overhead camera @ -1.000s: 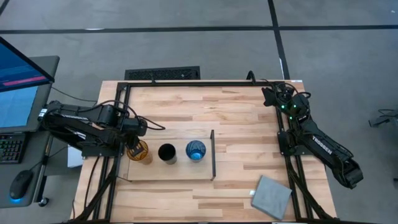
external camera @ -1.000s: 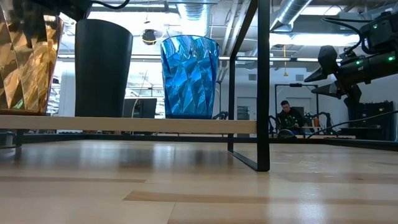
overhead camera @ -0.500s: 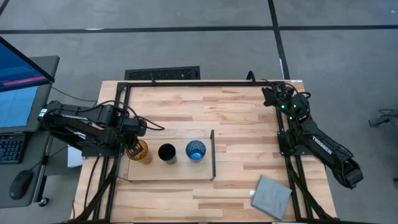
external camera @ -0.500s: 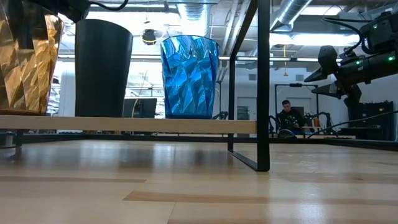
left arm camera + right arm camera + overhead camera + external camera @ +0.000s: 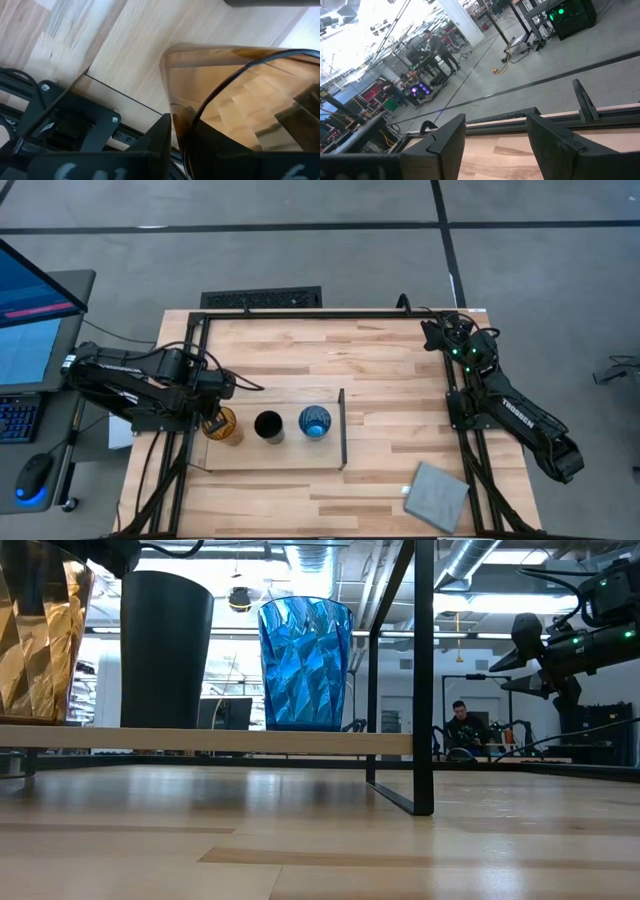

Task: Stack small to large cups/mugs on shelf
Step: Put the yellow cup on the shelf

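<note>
The orange tumbler point(image 5: 224, 426) stands at the left end of the pale plywood shelf point(image 5: 290, 458). The black cup point(image 5: 268, 426) and the blue cup point(image 5: 314, 422) stand on their bases to its right, the blue one next to the dark upright wall point(image 5: 342, 428). My left gripper point(image 5: 212, 418) is shut on the tumbler's rim. In the low view the tumbler point(image 5: 35, 650) is at the far left, beside the black cup point(image 5: 165, 650) and the blue cup point(image 5: 305, 660). My right gripper point(image 5: 437, 335) is open and empty at the table's far right. My left gripper holds the orange tumbler by its wall at the rim point(image 5: 176, 125), on the side toward the table's left edge. One finger point(image 5: 159, 142) is outside the wall and the other point(image 5: 297, 112) is inside the cup. The fingers come down from above. The tumbler stays upright, its base at the shelf's surface; whether it touches I cannot tell.
A grey square pad point(image 5: 437, 495) lies at the table's near right corner. A black frame point(image 5: 300, 315) runs along the table's far and side edges. Bare tabletop lies between the shelf's wall and my right arm.
My left gripper has gone a little toward the table's left edge with the orange tumbler, which stays upright and now stands farther from the black cup.
</note>
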You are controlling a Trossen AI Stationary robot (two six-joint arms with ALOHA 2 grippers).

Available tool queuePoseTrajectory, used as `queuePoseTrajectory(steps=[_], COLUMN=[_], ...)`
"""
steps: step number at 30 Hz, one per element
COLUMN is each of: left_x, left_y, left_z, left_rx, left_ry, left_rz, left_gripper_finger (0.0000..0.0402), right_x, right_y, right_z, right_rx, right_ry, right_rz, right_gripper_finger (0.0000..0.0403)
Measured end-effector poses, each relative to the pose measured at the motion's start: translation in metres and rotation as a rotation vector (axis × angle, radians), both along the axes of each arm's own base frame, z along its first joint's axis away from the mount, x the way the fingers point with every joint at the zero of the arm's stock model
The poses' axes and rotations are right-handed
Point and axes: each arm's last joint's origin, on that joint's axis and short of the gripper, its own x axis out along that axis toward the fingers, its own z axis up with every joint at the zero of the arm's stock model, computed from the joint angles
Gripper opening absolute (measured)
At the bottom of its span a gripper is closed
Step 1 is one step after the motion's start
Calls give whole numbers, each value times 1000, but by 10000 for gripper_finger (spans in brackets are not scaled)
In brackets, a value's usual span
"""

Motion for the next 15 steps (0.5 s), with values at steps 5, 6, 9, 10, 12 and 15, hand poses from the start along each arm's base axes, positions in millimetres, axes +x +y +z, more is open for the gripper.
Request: queuePoseTrajectory(steps=[5, 6, 9, 10, 12, 15], left_x=[0, 0, 0, 0, 1, 1], left_y=[0, 0, 0, 0, 0, 0], left_z=[0, 0, 0, 0, 0, 0], left_rx=[1, 1, -1, -1, 3, 13], left_ry=[-2, -2, -3, -4, -8, -10], left_rz=[-3, -4, -4, -4, -2, 0], left_gripper_finger=[41, 41, 46, 51, 64, 90], right_x=[0, 0, 0, 0, 0, 0], right_y=[0, 0, 0, 0, 0, 0], right_z=[0, 0, 0, 0, 0, 0], right_rx=[0, 0, 0, 0, 0, 0], right_ry=[0, 0, 0, 0, 0, 0], right_rz=[0, 0, 0, 0, 0, 0], right_gripper_finger=[230, 230, 230, 230, 230, 230])
